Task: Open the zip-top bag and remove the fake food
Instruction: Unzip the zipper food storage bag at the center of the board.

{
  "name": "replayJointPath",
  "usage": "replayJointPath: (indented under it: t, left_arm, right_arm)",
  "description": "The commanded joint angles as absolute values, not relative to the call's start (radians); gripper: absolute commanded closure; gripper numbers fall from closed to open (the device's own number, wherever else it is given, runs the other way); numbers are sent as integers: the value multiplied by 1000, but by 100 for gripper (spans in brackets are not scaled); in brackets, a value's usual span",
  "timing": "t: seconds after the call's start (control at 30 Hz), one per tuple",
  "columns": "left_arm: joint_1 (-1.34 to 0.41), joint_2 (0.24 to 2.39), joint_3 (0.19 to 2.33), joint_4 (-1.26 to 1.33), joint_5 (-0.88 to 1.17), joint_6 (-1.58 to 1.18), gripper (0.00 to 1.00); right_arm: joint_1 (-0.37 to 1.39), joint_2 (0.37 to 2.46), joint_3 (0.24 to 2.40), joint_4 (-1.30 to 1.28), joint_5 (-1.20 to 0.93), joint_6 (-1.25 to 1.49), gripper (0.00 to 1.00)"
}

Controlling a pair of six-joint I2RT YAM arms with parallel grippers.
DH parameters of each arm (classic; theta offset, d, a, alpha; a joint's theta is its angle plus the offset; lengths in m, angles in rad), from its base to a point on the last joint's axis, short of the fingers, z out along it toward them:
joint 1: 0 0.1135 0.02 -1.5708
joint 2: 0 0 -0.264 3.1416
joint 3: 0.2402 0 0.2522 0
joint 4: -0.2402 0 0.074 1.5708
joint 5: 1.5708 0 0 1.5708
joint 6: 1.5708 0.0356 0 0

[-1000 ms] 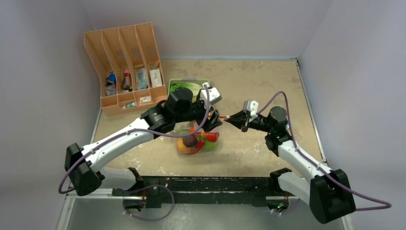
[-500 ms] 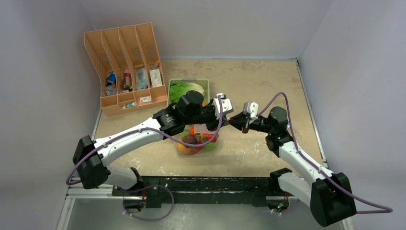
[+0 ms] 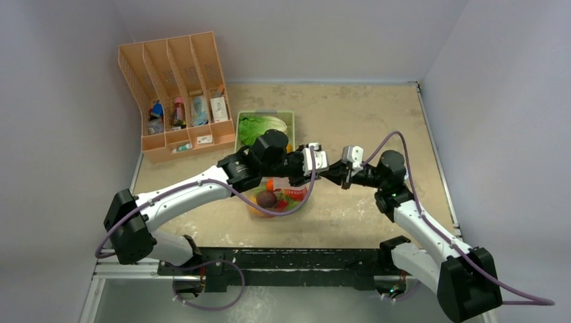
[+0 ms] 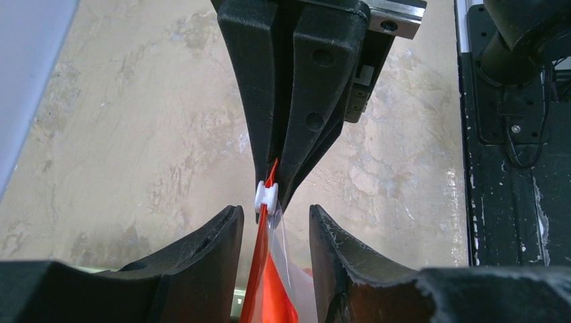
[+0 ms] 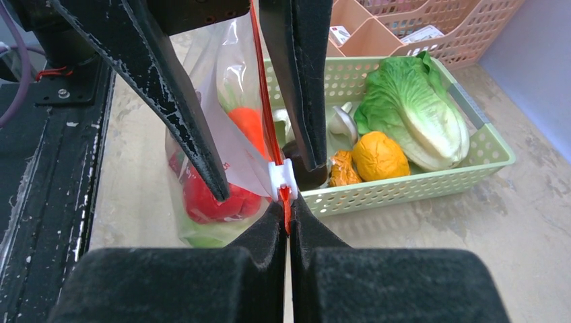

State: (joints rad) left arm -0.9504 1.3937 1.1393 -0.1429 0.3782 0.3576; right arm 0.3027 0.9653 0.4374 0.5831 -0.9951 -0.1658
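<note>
On the counter (image 3: 377,114), the pale-green tray (image 5: 485,158) sits far of the zip-top bag (image 5: 232,151), which stands mid-counter between my arms with the fake food (image 5: 209,202) bunched in its bottom. My left claw (image 4: 273,215) is partly open, a finger on each side of the orange-red zip strip (image 5: 264,114). My right claw (image 5: 287,207) is pinched tight on the strip's end, just beside the white slider (image 5: 282,176).

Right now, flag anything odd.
Nothing looks spilled or torn. The crinkly transparent plastic zip-top bag is held only by the right jaws, shut on its orange-red zip strip beside the white slider; the left jaws straddle the strip, open.
</note>
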Motion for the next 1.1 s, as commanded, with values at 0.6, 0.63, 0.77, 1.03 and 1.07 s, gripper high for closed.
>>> replayJointPath:
  t: [0.6,0.63,0.77,1.03,1.07]
  left_arm:
    - [-947,1430,1236,-152,376,367,100]
    - [-947,1425,1230,-150,376,363,100]
    - [-948,1383,1199,-128,341,348,100]
    - [-919,1279,1135,-237,275,363,100]
    - [-915,1261,1118,-238,257,353,100]
  right_arm:
    - [305,942,456,583,-1007,-186,100]
    - [305,946,456,582,-1000,-186,100]
    - [305,951,456,578,-957,-186,100]
    - [305,907,435,615,-873,-165,100]
    - [305,907,434,619,-866,-162,100]
